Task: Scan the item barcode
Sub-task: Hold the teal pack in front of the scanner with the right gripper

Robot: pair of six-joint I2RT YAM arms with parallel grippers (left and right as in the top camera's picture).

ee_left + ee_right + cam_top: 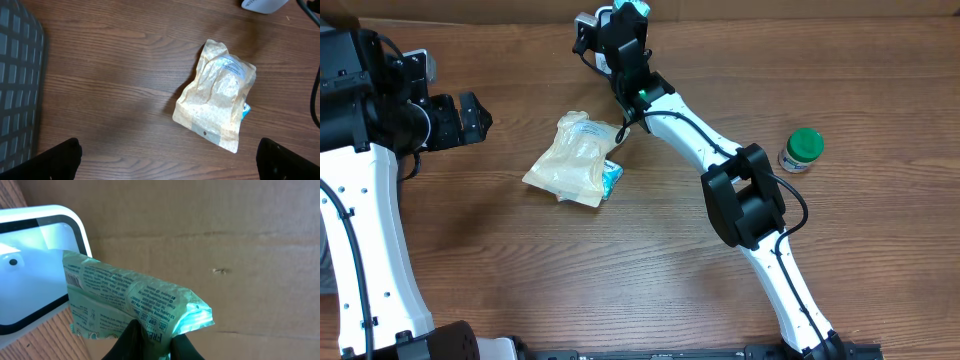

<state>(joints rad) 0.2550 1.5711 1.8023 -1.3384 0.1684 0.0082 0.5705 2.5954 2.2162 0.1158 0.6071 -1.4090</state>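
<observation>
My right gripper (159,332) is shut on a green printed packet (125,300), pinching its lower edge between both fingers. The packet hangs just in front of the white, black-rimmed scanner window (30,270), its printed side toward my wrist camera. From overhead that gripper (625,15) sits at the table's far edge with the packet (631,6) beside the scanner (588,27). My left gripper (480,115) stands wide open at the left, with nothing between its fingers, and in its wrist view (170,160) the tan pouch lies on the wood below them.
A tan paper pouch (575,160) lies mid-table with a blue item (611,178) poking out from under it; the left wrist view shows the pouch (217,97) too. A green-capped jar (802,150) stands at the right. A cardboard wall (225,240) backs the table.
</observation>
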